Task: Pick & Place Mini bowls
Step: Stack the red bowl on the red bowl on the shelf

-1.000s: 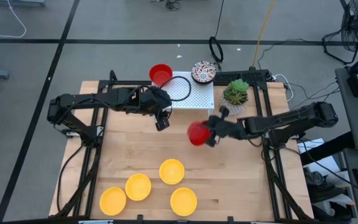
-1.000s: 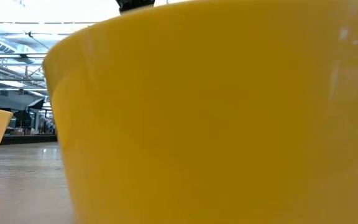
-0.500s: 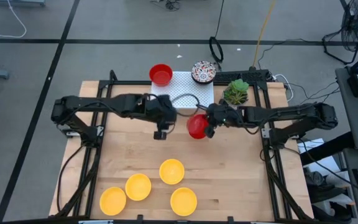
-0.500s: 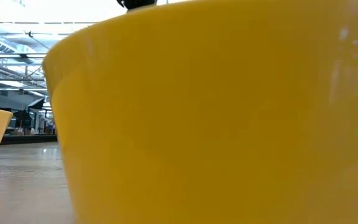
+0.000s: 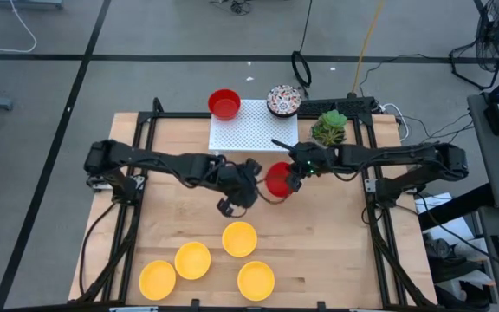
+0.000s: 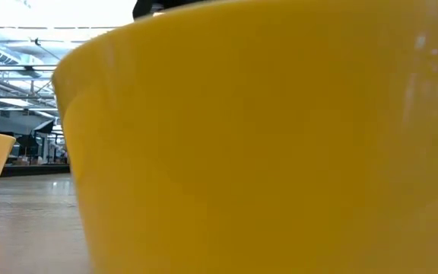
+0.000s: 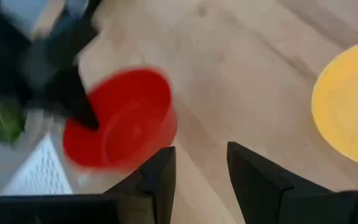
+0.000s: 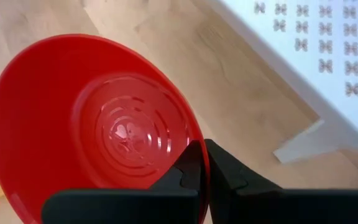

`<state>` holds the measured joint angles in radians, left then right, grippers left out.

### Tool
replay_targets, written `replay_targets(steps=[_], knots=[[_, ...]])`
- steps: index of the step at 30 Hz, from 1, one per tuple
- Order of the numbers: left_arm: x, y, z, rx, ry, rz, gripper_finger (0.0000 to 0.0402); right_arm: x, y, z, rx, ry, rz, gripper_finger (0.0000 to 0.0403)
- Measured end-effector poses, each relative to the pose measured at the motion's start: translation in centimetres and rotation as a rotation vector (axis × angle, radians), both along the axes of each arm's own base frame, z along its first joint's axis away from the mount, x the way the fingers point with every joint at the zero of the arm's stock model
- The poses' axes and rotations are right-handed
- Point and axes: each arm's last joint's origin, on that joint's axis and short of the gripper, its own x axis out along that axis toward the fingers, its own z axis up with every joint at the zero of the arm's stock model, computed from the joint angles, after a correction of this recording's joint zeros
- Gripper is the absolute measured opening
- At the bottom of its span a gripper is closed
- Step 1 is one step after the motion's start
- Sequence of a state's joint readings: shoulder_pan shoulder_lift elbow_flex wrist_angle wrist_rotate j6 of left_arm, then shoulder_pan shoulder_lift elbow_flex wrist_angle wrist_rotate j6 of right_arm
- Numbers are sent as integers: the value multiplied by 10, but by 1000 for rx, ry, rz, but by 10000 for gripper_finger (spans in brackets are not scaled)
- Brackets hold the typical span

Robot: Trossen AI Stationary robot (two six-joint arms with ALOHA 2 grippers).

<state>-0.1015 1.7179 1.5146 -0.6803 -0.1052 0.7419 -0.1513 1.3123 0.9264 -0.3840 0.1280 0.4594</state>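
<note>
While right gripper (image 8: 204,163) jaws pinch glossy red bowl (image 8: 98,124) rim, left gripper (image 7: 201,165) jaws parted

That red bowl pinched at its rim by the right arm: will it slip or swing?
The red bowl looks glossy, so it may slip. The right gripper holds only one rim edge with shut jaws, so it could pivot. It seems stiff and probably light.

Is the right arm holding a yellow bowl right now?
No, the right gripper is shut on the rim of a red bowl.

Robot lab: taped grey floor (image 5: 76,78), loose cables (image 5: 7,35), fan (image 5: 496,39).
</note>
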Motion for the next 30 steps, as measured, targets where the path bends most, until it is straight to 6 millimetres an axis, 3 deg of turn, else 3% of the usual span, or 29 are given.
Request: replay_targets(steps=[6, 11, 17, 30], knots=[[10, -16, -4, 69, -55, -120, 147, 3, 0, 1, 12, -5, -13, 0], [21, -15, -19, 157, -43, -137, 147, 9, 2, 17, 3, -42, -4, 0], [27, -14, -20, 264, -70, -108, 147, 6, 3, 18, -11, 7, -8, 0], [28, -5, -26, 241, -41, -114, 147, 9, 18, 18, -56, 9, 274, 0]])
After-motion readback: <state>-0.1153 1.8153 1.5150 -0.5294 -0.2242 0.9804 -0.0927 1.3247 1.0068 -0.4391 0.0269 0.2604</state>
